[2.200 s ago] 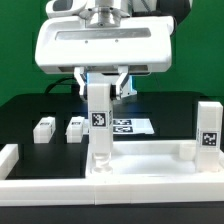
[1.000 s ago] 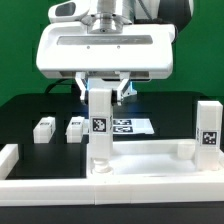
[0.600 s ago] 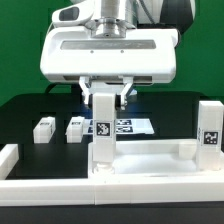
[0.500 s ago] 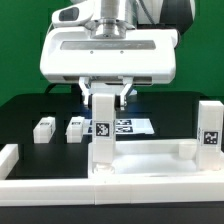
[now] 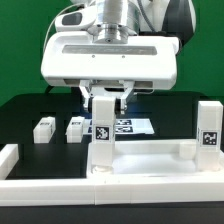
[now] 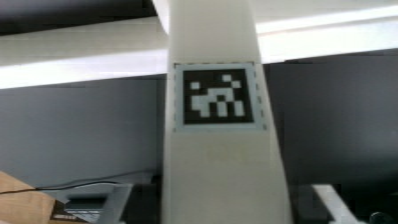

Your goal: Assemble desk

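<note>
Exterior view: I see the gripper (image 5: 104, 96) hanging over the near edge of the desk top (image 5: 150, 165), its two fingers (image 5: 88, 92) pressed against the upper end of a leg (image 5: 101, 140), one on each side, so it is pinching that leg. The leg stands upright, its tag (image 5: 101, 125) facing the camera, with its foot down at the desk top's corner on the exterior view's left. I cannot tell whether the foot is fully seated there.

A second leg (image 5: 208, 128) stands upright at the corner on the exterior view's right, well apart from the first. Two loose legs (image 5: 43, 129) (image 5: 75, 127) lie side by side on the black table (image 5: 30, 108), toward the exterior view's left and clear of the desk top. The marker board (image 5: 132, 126) lies flat behind the held leg, which covers part of it. A white rail (image 5: 8, 156) sits at the exterior view's left edge, and another (image 5: 110, 192) runs across the foreground in front of the desk top. The gripper's broad white body blocks most of what lies behind it.

In the wrist view the leg (image 6: 214, 190) fills the middle of the picture, its tag (image 6: 217, 95) square on, and it hides the joint below. Dark table shows on either side.
</note>
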### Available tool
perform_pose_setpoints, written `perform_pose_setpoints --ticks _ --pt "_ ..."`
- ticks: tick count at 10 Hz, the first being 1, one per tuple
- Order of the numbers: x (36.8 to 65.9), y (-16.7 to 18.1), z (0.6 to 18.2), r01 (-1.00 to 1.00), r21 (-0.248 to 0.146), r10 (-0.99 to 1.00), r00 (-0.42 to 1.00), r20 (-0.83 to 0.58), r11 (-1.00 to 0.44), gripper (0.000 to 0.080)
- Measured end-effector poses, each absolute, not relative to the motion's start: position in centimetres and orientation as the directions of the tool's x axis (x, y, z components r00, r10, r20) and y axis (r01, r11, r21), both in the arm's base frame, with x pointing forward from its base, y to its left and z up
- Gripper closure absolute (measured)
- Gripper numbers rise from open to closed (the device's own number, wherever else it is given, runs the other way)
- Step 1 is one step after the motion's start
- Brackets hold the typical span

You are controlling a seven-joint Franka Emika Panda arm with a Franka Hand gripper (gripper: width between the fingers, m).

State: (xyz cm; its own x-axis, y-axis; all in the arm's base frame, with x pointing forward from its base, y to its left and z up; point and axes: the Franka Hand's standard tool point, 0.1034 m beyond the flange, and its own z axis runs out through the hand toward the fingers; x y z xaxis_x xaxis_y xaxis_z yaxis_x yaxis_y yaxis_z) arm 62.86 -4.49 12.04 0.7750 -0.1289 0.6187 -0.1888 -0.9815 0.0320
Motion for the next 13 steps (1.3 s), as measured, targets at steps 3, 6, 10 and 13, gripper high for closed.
perform_pose_setpoints --ticks 3,6,10,13 --pt "62.8 -4.5 11.9 -0.188 0.032 -0.13 0.779 0.613 -0.982 0.021" --pt "62.8 -4.5 11.8 -0.188 0.032 -0.13 0.78 0.613 -0.982 0.0153" --pt "62.7 -5.2 12.4 -0.186 0.0 -0.158 0.836 0.526 -0.983 0.0151" --pt "62.6 -5.2 13.2 -0.191 -0.051 -0.195 0.886 0.421 -0.98 0.0151"
